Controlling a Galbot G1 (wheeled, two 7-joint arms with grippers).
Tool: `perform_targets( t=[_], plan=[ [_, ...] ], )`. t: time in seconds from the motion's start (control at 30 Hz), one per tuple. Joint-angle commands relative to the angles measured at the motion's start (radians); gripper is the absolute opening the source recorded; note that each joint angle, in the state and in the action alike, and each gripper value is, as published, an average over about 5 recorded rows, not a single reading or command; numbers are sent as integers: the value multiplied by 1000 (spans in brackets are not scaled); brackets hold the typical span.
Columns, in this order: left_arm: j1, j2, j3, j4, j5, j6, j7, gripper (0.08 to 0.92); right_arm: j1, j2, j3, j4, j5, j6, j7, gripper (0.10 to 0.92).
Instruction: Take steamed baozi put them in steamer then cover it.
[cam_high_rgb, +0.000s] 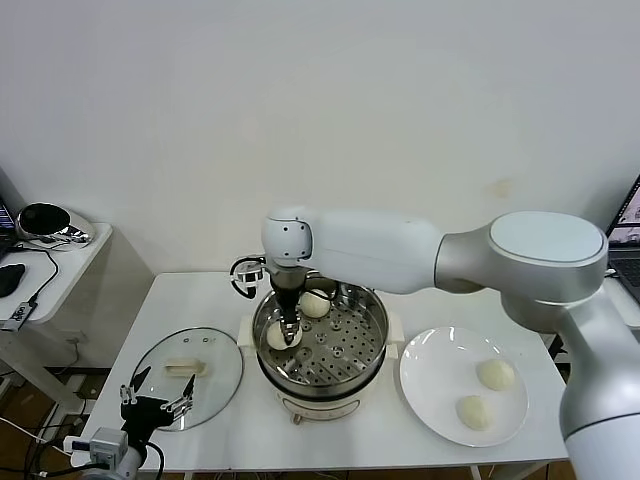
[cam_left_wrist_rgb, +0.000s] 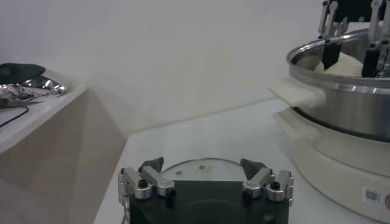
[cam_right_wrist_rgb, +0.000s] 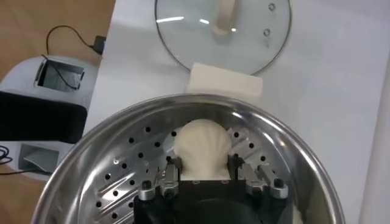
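The right gripper (cam_high_rgb: 287, 336) is gripping one bun (cam_high_rgb: 279, 337) inside the steamer (cam_high_rgb: 365, 366) beside another bun (cam_high_rgb: 315, 304); two buns (cam_high_rgb: 495, 374) are sitting on the right plate (cam_high_rgb: 430, 375).

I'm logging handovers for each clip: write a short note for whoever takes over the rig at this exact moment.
Right gripper: down inside the steamer, closed on a bun, not let go yet.
Left gripper: open and empty, parked at the table's front left edge by the glass lid.
Buns: one in the right gripper, a second already on the steamer tray behind it, two more waiting on the white plate to the steamer's right.
Done: one bun placed, second almost placed.
Left: release this bun, move the two from the plate, then put the lid on.
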Motion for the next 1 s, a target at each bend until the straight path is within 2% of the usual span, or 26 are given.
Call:
perform_targets(
  t=[0.03, 0.17, 0.47, 0.57, 0.8, 1.0],
  plan=[
    [-3, -2, 1, 3, -1, 1, 2, 823, -16, -1, 9, -1, -19, -1, 4, 489],
    [-5, -8, 5, 3, 0, 2, 4, 823, -20, -23, 27, 25, -19, -1, 6, 548],
    [-4, -16, 10, 1, 7, 3, 8, 823, 33, -174, 52, 160, -35, 0, -2, 791],
    [-5, -16, 11, -3, 7, 6, 11, 823, 73, -288, 72, 264, -46, 4, -22, 818],
    [2, -12, 11, -8, 0, 9, 19, 823, 108, -622, 160, 481, -92, 76, -86, 823],
    [7, -10, 14, -1, -33, 6, 18, 823, 49, -897, 274, 560, -128, 150, -127, 823]
  ],
)
